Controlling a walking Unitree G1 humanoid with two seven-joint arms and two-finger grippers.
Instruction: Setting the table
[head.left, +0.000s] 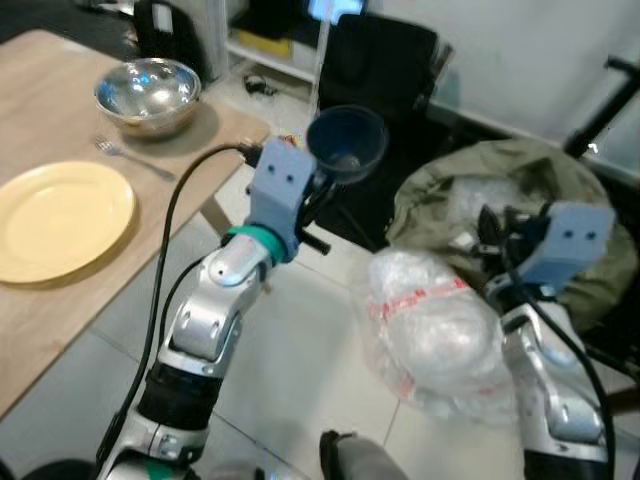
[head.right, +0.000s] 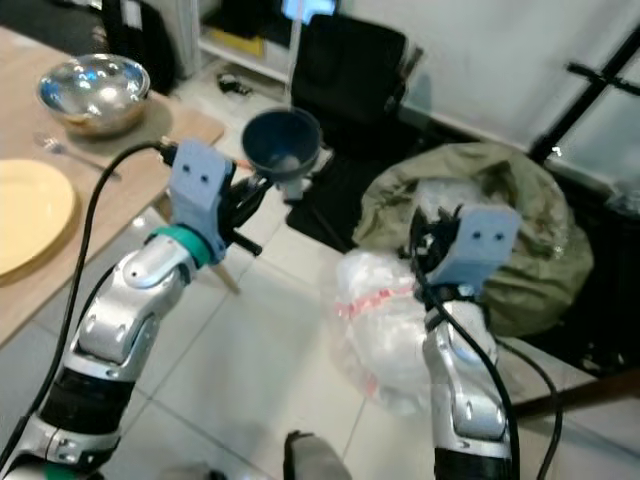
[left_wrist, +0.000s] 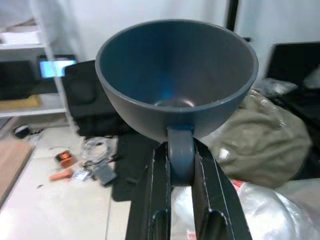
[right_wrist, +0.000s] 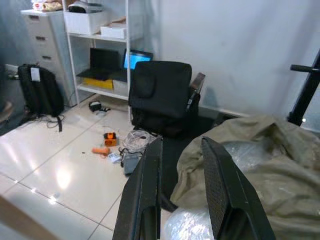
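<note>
Plate (head.left: 60, 218), fork (head.left: 135, 159) and steel bowl (head.left: 147, 95) already sit on the bench (head.left: 30, 330). Left gripper (left_wrist: 181, 165) is clamped on the blue cup (head.left: 346, 143) by its handle, off the bench's corner, not yet placed. Right gripper (right_wrist: 181, 187) hangs apart, empty.

There was one wooden table (head.left: 60, 300). On it lay one round yellow plate (head.left: 55, 217), one shiny steel bowl (head.left: 147, 93) and one metal fork (head.left: 133, 158). One dark blue cup (head.left: 346, 143) was in view. There were two grippers, left (head.left: 322, 190) and right (right_wrist: 182, 200).
</note>
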